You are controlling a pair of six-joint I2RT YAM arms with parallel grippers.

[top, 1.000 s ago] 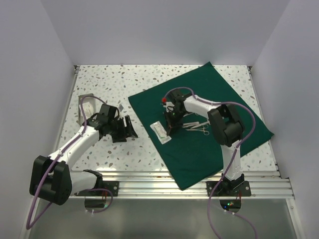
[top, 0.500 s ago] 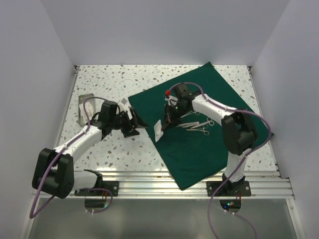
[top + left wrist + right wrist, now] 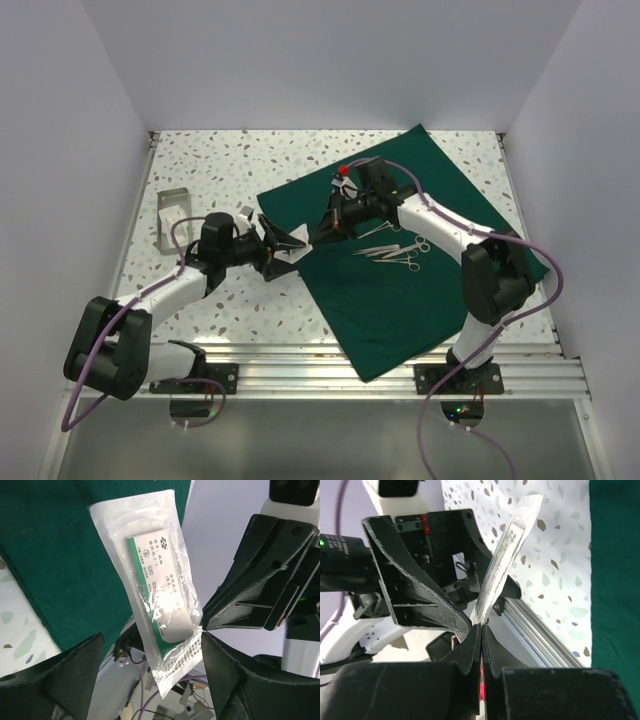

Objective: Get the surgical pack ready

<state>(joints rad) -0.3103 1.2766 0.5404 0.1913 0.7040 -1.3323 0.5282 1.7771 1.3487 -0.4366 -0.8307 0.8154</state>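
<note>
Top view, green drape [image 3: 440, 215]: spread flat as one sheet on the right half of the speckled table [image 3: 230, 165], one corner pointing to the back.
Top view, silver instruments [image 3: 392, 250]: lying in a small cluster on the drape, near its middle.
Top view, steel tray [image 3: 173, 215]: on the bare table far to the left, well apart from the drape.
Top view, right gripper [image 3: 316, 233]: reaching left to the drape's left edge, where it meets the left gripper [image 3: 283, 243].
Top view, white packet [image 3: 292, 256]: only a small pale patch between the two grippers; probably lifted off the table, but this view is too small to be sure.
Left wrist view, white packet [image 3: 160, 605]: a clear pouch with a green-edged label, hanging between the left gripper's [image 3: 151, 637] fingers [image 3: 50, 680].
Left wrist view, left gripper: jaws spread wide, not clamping the packet.
Left wrist view, right gripper [image 3: 202, 626]: tips pinching the packet's right edge.
Right wrist view, right gripper [image 3: 481, 632]: jaws pressed together on the bottom edge of the packet [image 3: 507, 560], which stands edge-on above them.
Right wrist view, left gripper [image 3: 465, 595]: facing in, jaws gaping on either side of the packet.
</note>
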